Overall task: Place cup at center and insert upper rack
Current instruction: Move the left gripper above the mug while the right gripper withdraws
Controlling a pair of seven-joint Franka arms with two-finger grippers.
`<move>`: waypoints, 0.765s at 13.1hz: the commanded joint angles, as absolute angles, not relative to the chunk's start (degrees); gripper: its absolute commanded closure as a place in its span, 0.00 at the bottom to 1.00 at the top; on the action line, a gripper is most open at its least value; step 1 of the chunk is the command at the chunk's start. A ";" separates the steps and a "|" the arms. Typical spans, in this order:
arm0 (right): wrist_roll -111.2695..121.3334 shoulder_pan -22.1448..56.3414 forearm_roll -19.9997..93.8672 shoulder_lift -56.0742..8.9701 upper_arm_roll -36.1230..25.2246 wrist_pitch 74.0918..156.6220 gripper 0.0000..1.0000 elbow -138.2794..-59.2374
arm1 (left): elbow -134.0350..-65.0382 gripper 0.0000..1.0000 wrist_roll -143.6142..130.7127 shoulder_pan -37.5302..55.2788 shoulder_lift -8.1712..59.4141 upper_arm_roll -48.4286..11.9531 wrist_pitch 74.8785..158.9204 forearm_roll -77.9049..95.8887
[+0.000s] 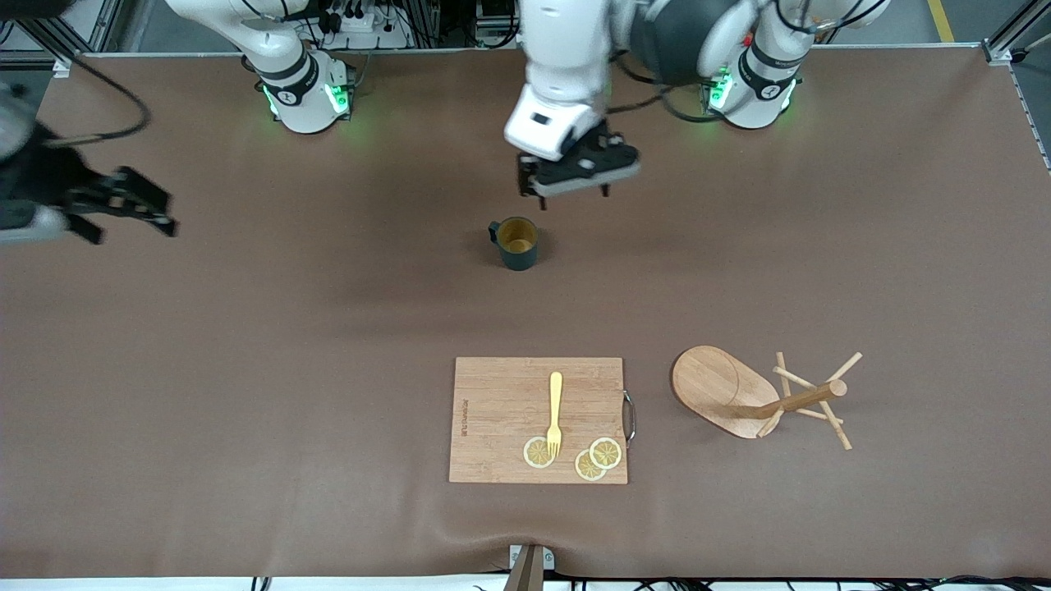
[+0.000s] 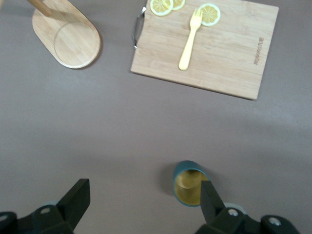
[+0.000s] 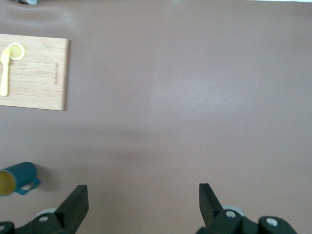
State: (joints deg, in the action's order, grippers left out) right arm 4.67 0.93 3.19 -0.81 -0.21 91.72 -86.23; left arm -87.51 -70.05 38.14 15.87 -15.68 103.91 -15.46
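Nearest the front camera: wooden cutting board [image 1: 538, 419] carrying a yellow fork [image 1: 555, 413] and lemon slices [image 1: 575, 456]. Going from the right arm's end across: right gripper [image 1: 123, 205] hovering high over bare table, jaws spread wide, nothing between them, waiting; well apart from it, toward mid-table, the cup [image 1: 517, 243], upright, handle turned toward the right arm's end, yellowish inside showing. High above and beside the cup, the left gripper [image 1: 575, 176], jaws fully apart and empty, one finger [image 2: 210, 200] nearly over the cup's rim in the left wrist view, cup not yet between the jaws. Farther toward the left arm's end and nearer the camera than that gripper, the upper rack [image 1: 759, 398], standing upright, oval base flat on the mat, post and pegs pointing up. Step in hand, by judgement: approach to the cup, no grasp made. Next move calls for shifting the left gripper to straddle the cup wall, descending, closing gently, clear of the handle; rack untouched. Surface: plain brown mat [image 1: 246, 369], slightly rippled along the camera-side edge. Around it: aluminium framing, cables and green-lit arm bases along the top.
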 commanded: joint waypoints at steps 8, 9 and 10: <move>15.56 -8.53 -0.59 0.09 -0.09 94.38 0.00 -90.52 | -79.02 0.00 -100.86 57.64 36.71 -14.59 106.96 -34.09; 15.56 -8.35 -2.70 0.09 0.00 95.53 0.00 -90.79 | -78.49 0.00 -104.90 59.57 38.65 -14.33 107.48 -36.54; 15.38 -8.26 -2.90 0.09 0.00 95.36 0.00 -90.88 | -78.40 0.00 -109.03 60.29 40.50 -14.33 107.58 -39.09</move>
